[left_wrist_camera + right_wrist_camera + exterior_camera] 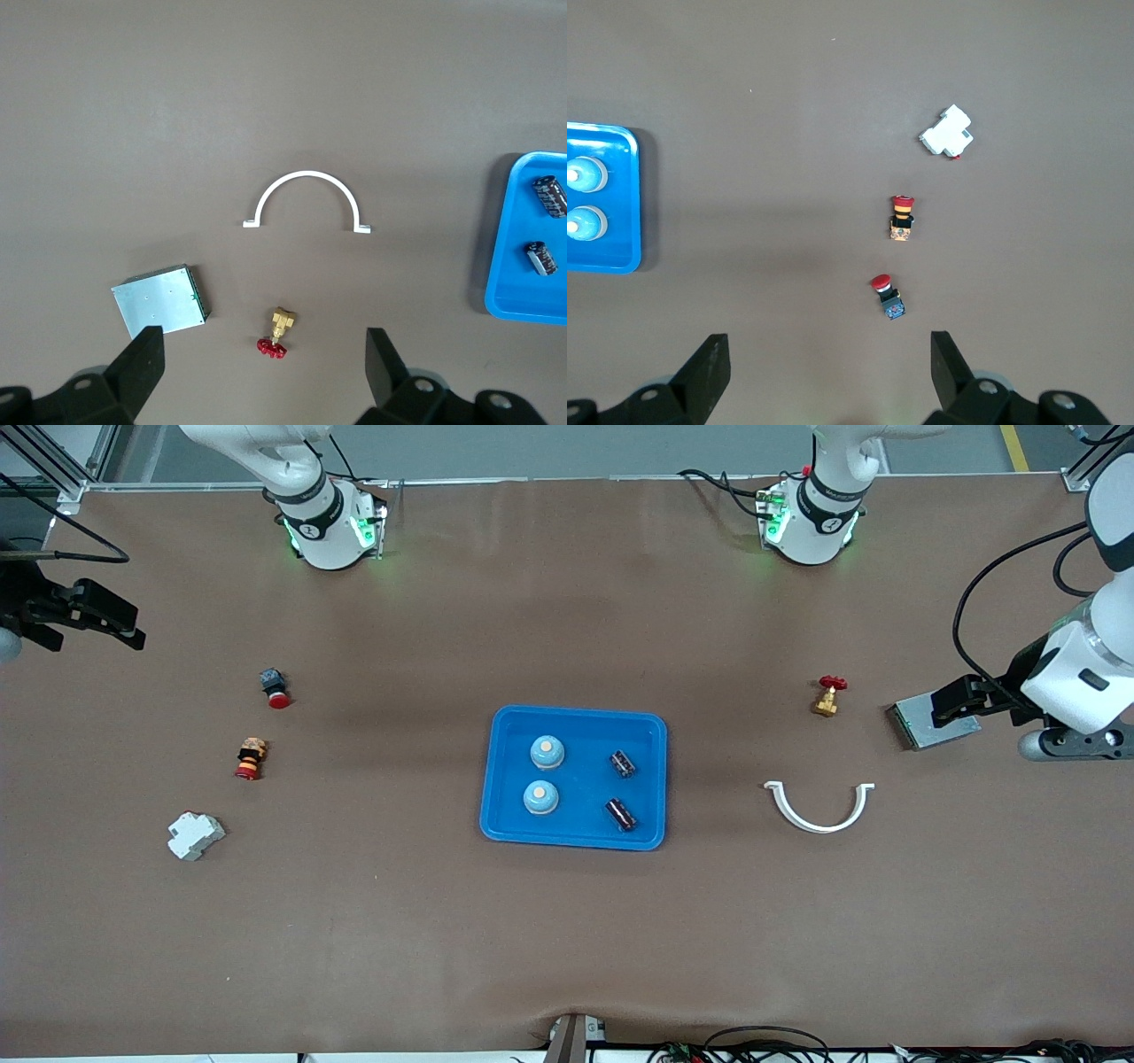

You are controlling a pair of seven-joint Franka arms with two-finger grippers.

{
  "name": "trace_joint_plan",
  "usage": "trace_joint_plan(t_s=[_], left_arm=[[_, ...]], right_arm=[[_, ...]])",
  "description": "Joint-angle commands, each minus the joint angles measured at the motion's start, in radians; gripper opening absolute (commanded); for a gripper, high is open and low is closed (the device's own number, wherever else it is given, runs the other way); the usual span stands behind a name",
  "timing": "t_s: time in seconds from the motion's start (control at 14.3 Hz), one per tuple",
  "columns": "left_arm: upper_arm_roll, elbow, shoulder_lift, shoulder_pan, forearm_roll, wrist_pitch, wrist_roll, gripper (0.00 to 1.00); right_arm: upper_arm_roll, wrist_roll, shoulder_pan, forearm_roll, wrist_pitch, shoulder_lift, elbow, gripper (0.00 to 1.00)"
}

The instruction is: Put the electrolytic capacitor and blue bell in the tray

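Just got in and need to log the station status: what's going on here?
Nothing is being handled right now. The blue tray already holds two blue bells and two electrolytic capacitors. Both arms wait at the table's ends with open, empty tools: the left tool above the grey metal plate and brass valve, the right tool near the red push buttons.

Bright even light, soft shadows, sharp
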Motion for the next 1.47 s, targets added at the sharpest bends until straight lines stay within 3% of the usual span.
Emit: trace_joint_plan(t_s=[0.0, 0.28, 1.4], left_arm=[[0.012, -0.149, -0.11, -0.003, -0.022, 0.086, 0.004, 1.0], [0.01, -0.178, -0.156, 0.018, -0.094, 0.077, -0.038, 1.0], [0.002, -0.119, -0.131, 0.067, -0.089, 0.041, 0.068, 1.0]], right_arm=[[-0.006, -0.014, -0.004, 0.023, -0.008, 0.001, 0.013, 1.0], [-0.006, -0.003, -0.004, 0.023, -0.009, -0.001, 0.013, 1.0], [-0.007, -0.003, -0.012, 0.023, 0.012, 0.001, 0.011, 1.0]])
